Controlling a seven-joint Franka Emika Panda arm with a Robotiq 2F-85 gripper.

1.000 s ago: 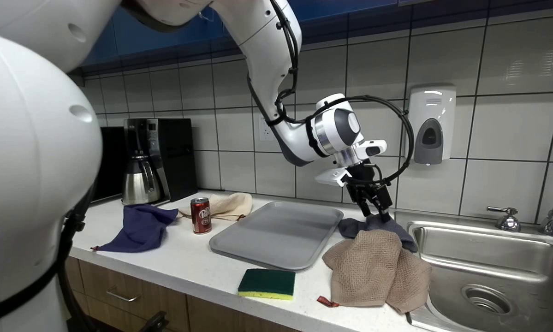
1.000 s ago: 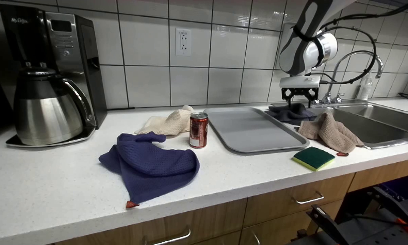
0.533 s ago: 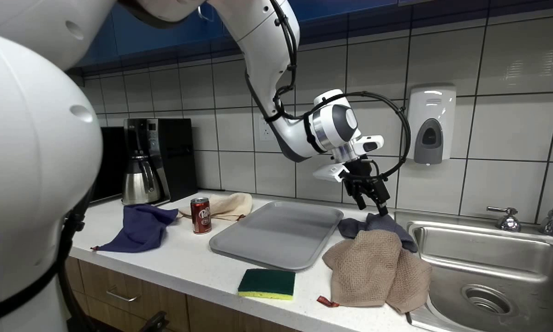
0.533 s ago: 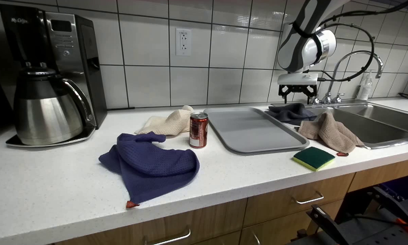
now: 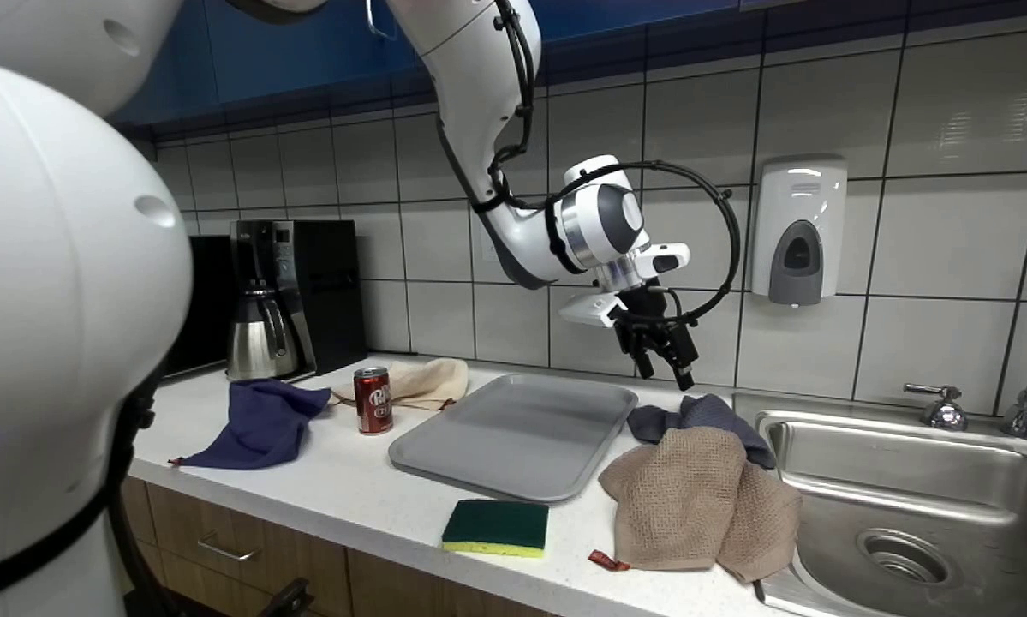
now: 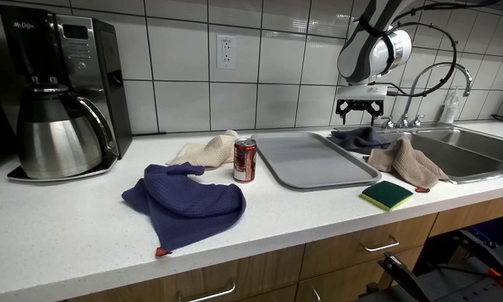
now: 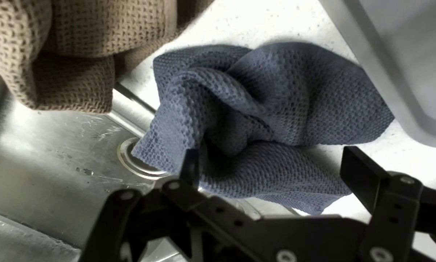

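Slate-blue cloth (image 7: 294,94): crumpled just right of the tray (image 6: 310,159), as both exterior views show it, toward the tray's back end; in the wrist view one tip meets the tray's edge, touching or tucked under, I cannot tell which.
Cloth's handling: looks light, soft and limp, its knobbly weave likely to grip rather than slip; nothing to break, though it would probably sag out of shape when lifted and trail a loose corner.
Hold: best pinched across the raised fold (image 7: 221,82) at its middle, clear of the tray; a flat corner offers less to bite on.
Claw (image 7: 270,160): spread wide with nothing between its fingers, hanging over the cloth and higher than the tray.
Brown cloth (image 5: 684,497): heaped right of the tray, nearer the front, partly over the rim of the sink (image 5: 890,467).
Sponge (image 5: 494,524): near the tray's front edge, green side up.
Soda can (image 6: 245,161): upright, just left of the tray.
Cream cloth (image 6: 211,153): left of the tray, toward its back.
Navy cloth (image 6: 192,201): farther left of the tray, spread on the surface (image 6: 297,218).
Coffee maker (image 6: 81,63): well left of the tray.
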